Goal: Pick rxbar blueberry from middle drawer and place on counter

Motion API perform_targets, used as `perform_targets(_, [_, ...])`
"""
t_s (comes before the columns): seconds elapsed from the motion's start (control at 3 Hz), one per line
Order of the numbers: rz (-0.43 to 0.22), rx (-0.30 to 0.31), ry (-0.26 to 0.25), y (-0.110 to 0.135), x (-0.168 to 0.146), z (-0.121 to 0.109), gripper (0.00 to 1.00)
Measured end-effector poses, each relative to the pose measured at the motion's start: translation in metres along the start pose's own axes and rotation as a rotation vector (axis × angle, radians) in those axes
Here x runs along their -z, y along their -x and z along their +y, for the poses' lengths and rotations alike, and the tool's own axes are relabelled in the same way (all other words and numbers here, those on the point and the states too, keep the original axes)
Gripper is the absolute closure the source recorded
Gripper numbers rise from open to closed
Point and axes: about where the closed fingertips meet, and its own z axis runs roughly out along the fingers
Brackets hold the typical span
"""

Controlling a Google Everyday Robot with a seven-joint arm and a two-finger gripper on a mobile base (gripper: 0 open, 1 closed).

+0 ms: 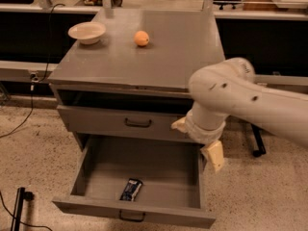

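Lying flat near the front of the open middle drawer [159, 170], the rxbar blueberry [130, 189] was judged light, thin and slick-wrapped, best pinched across its long edges. The gripper [213, 155] was noted over the drawer's right wall; its jaws were open.

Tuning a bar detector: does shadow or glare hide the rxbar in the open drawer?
Camera view: the rxbar blueberry lies in dim, even light on the middle drawer floor, no glare; shadow darkens the recess under the counter; the gripper hangs at the drawer's image-right wall.
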Motion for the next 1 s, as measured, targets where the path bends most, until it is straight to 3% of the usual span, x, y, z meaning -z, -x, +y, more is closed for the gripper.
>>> perform_targets(0.33, [-0.046, 0.231, 0.057, 0.047, -0.054, -0.003, 0.00])
perform_targets(1.0, [-0.150, 0.549, 0.082, 0.125, -0.127, -0.027, 0.00])
